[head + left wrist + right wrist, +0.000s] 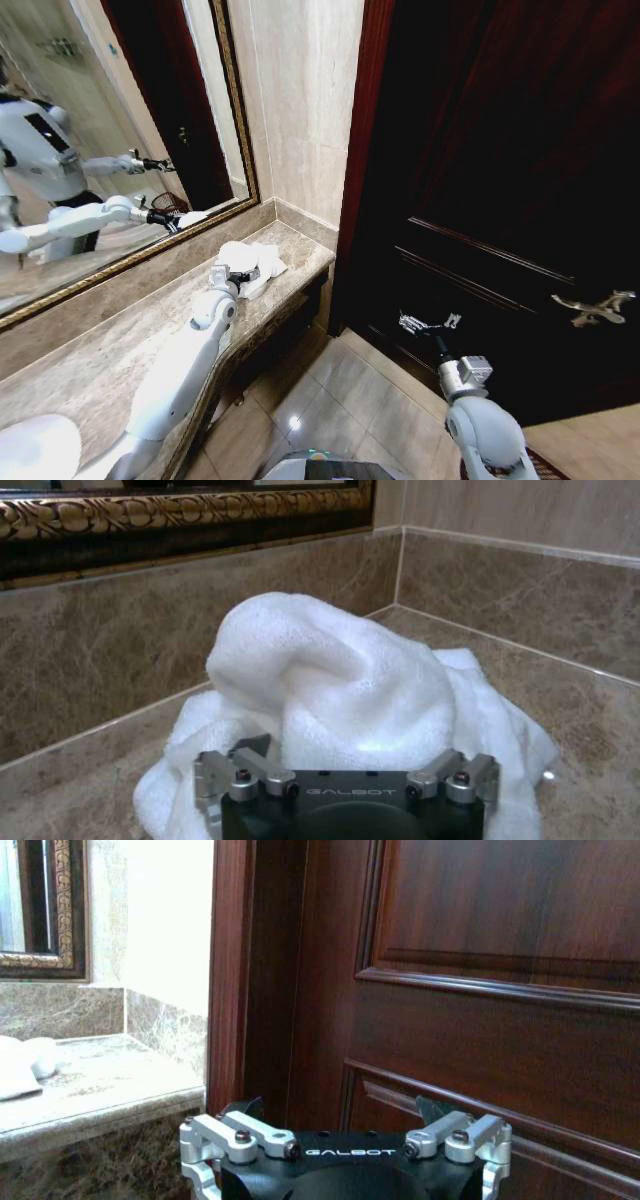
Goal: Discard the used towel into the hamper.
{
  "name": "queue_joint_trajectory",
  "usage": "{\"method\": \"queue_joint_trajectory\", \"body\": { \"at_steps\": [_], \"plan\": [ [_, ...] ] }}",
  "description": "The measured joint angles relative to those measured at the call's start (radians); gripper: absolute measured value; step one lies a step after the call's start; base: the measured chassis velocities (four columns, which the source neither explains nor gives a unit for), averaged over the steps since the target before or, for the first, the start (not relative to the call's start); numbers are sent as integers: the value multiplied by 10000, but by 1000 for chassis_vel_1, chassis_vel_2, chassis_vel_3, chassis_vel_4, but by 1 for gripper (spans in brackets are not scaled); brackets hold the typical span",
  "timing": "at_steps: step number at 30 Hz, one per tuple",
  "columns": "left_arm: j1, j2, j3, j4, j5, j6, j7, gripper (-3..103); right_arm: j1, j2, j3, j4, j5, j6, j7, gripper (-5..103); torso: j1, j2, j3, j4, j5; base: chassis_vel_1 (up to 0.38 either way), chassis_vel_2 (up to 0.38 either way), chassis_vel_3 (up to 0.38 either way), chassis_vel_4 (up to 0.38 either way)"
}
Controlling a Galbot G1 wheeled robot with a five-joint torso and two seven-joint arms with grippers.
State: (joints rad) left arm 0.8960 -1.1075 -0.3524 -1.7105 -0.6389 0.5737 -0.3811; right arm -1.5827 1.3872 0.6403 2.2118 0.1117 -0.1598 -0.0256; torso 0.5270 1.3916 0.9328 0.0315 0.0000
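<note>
The used towel (252,262) is a crumpled white heap near the far corner of the marble counter (120,340). My left gripper (230,274) is down at its near side. In the left wrist view the towel (330,682) bulges up between the spread jaws of the left gripper (345,744), which is open; the fingertips are buried in the cloth. My right gripper (428,323) hangs open and empty in front of the dark wooden door (520,180), also seen as right gripper (335,1104). The hamper (169,203) appears as a dark wire basket reflected in the mirror.
A gold-framed mirror (110,130) runs along the wall behind the counter. The door's lever handle (597,306) sticks out at the right. A white basin rim (35,450) sits at the near left. Tiled floor (330,390) lies between counter and door.
</note>
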Motion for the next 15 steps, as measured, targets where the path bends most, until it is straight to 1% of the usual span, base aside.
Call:
{"method": "queue_joint_trajectory", "body": {
  "at_steps": [2, 4, 7, 8, 11, 12, 13, 14, 15],
  "plan": [
    [19, -18, -2, 0, -11, -42, 17, 84, 0, 1, -6, 9, 0, 0, 0, 100, 0, 0, 0, 0, 0, 0, 0, 0, 0],
    [36, -19, -5, -3, -16, -58, 39, 84, -3, 4, -10, 16, -2, 1, 0, 100, 0, 0, 0, 0, 0, 0, 0, 0, 0],
    [70, -19, -18, -7, -18, -89, 83, 68, -16, 15, -15, 19, -7, 5, 0, 100, 0, 0, 0, 0, 0, 0, 0, 0, 0],
    [70, -19, -18, -7, -18, -89, 83, 68, -16, 15, -15, 19, -7, 5, 0, 100, 0, 0, 0, 0, 0, 0, 0, 0, 0],
    [108, 10, -43, -32, -21, -114, 106, 51, -37, 21, -20, 19, -19, 26, -5, 100, 0, 0, 0, 0, 0, 0, 0, 0, 0],
    [108, 10, -43, -32, -21, -114, 106, 51, -37, 21, -20, 19, -19, 26, -5, 100, 0, 0, 0, 0, 0, 0, 0, 0, 0],
    [121, 20, -49, -39, -21, -130, 108, 45, -41, 23, -25, 20, -21, 30, -6, 100, 0, 0, 0, 0, 0, 0, 0, 0, 0],
    [130, 28, -53, -50, -22, -138, 108, 45, -41, 23, -29, 22, -22, 32, -6, 100, 0, 0, 0, 0, 0, 0, 0, 0, 0],
    [138, 41, -58, -62, -23, -147, 108, 40, -40, 23, -31, 23, -23, 33, -6, 100, 0, 0, 0, 0, 0, 0, 0, 0, 0]
  ]
}}
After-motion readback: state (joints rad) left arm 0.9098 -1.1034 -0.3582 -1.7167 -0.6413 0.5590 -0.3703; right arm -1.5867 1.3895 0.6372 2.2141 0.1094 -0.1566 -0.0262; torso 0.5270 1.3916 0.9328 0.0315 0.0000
